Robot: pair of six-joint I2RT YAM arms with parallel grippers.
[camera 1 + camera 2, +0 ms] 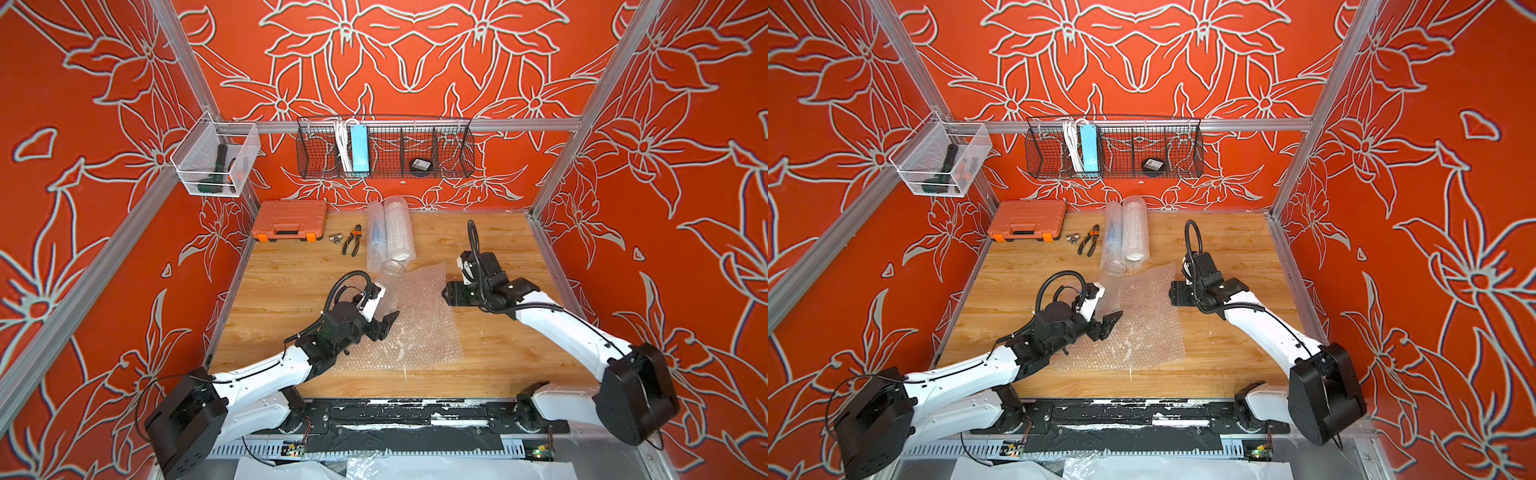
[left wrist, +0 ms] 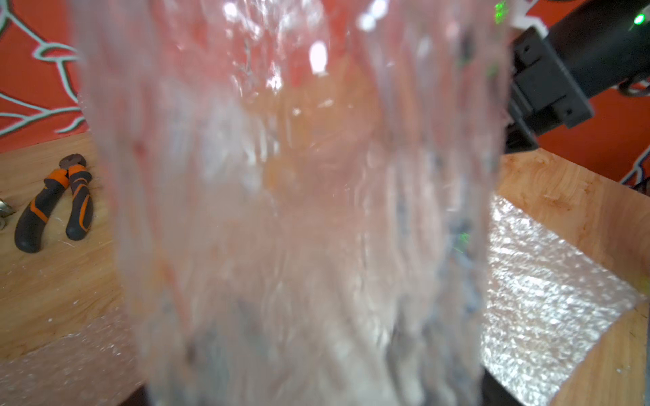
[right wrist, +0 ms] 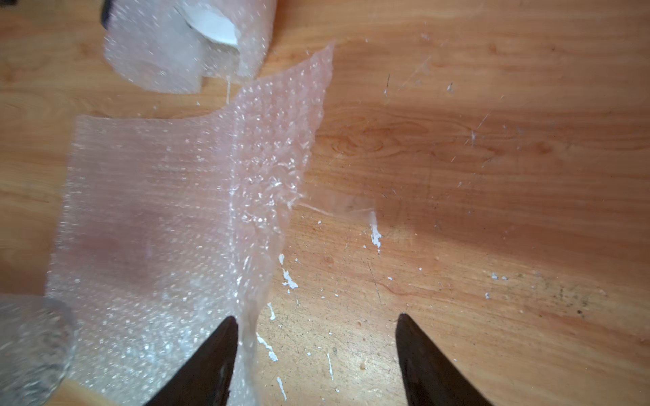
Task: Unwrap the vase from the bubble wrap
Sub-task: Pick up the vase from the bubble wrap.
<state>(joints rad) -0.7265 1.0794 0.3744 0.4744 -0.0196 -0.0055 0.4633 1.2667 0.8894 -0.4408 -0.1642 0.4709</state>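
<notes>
The vase [image 1: 390,282] is a clear glass cylinder, free of wrap, leaning over the left part of the sheet. My left gripper [image 1: 388,322] is shut on its lower end. In the left wrist view the vase [image 2: 299,211] fills the frame and hides the jaws. The bubble wrap [image 1: 419,328] lies spread flat on the wooden table in both top views. My right gripper [image 3: 315,318] stands open just above the sheet's right edge [image 3: 158,211], which curls up beside one fingertip. Nothing is gripped between the right jaws.
Two rolled bubble-wrap tubes [image 1: 397,228] lie at the back centre, just behind the vase. Pliers [image 1: 352,240], a small metal piece [image 1: 336,237] and an orange tool case [image 1: 289,220] sit at the back left. A wire basket [image 1: 384,147] hangs on the back wall.
</notes>
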